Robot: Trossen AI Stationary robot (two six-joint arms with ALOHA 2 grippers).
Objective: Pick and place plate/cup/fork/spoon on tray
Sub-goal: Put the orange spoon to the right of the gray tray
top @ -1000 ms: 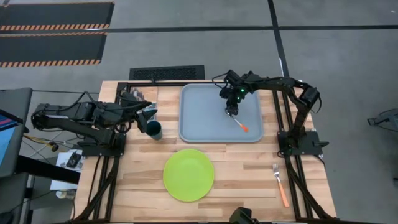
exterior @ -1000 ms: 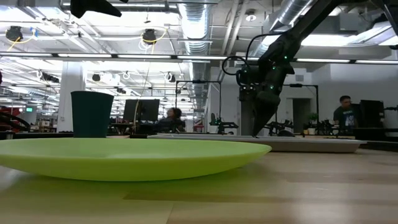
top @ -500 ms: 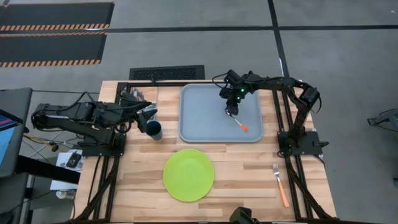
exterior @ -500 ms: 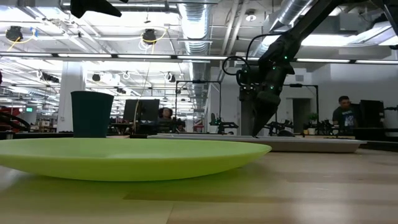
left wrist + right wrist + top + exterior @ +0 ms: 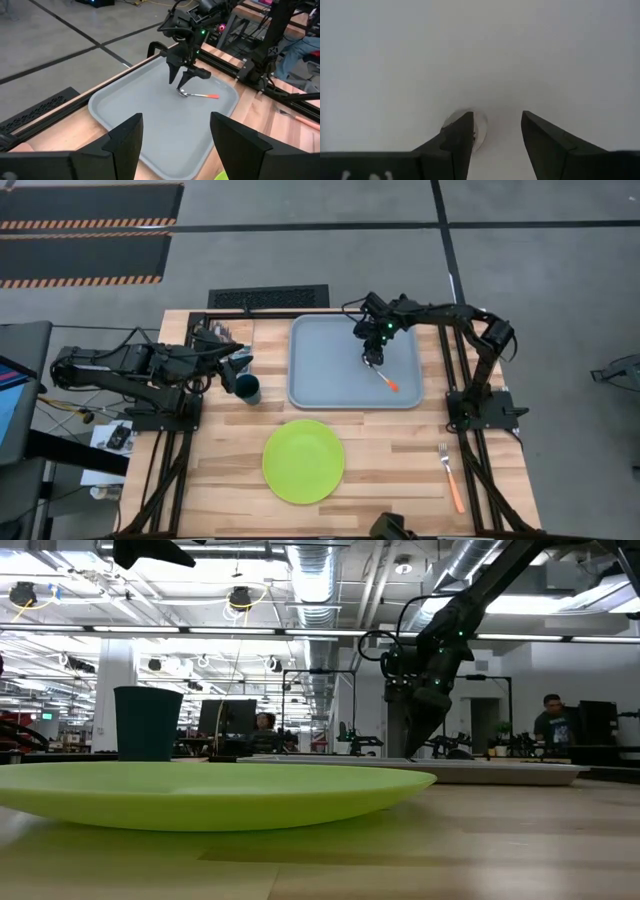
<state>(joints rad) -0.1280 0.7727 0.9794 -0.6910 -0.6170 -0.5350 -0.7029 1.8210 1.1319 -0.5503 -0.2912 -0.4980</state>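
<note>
The spoon (image 5: 385,377) lies flat on the tray (image 5: 320,350), with its silver bowl (image 5: 479,126) toward the far edge and its orange handle toward the near right. My right gripper (image 5: 372,358) points down over the bowl and is open; it also shows in the left wrist view (image 5: 181,84). My left gripper (image 5: 175,145) is open and empty, and hovers by the cup (image 5: 248,389) left of the tray. The plate (image 5: 303,461) lies on the table near the front. The fork (image 5: 451,477) lies at the near right. My right gripper stands open, pointing down over the spoon's bowl (image 5: 479,126). One finger (image 5: 455,142) covers part of the bowl. I cannot tell whether it touches the bowl. The spoon lies flat on the tray.
The table's frame rails (image 5: 445,380) run along the tray's right side. A dark grille (image 5: 267,297) lies at the far edge. In the low view, the plate (image 5: 210,795) fills the foreground, with the cup (image 5: 148,723) behind it. People show in the room beyond (image 5: 553,720).
</note>
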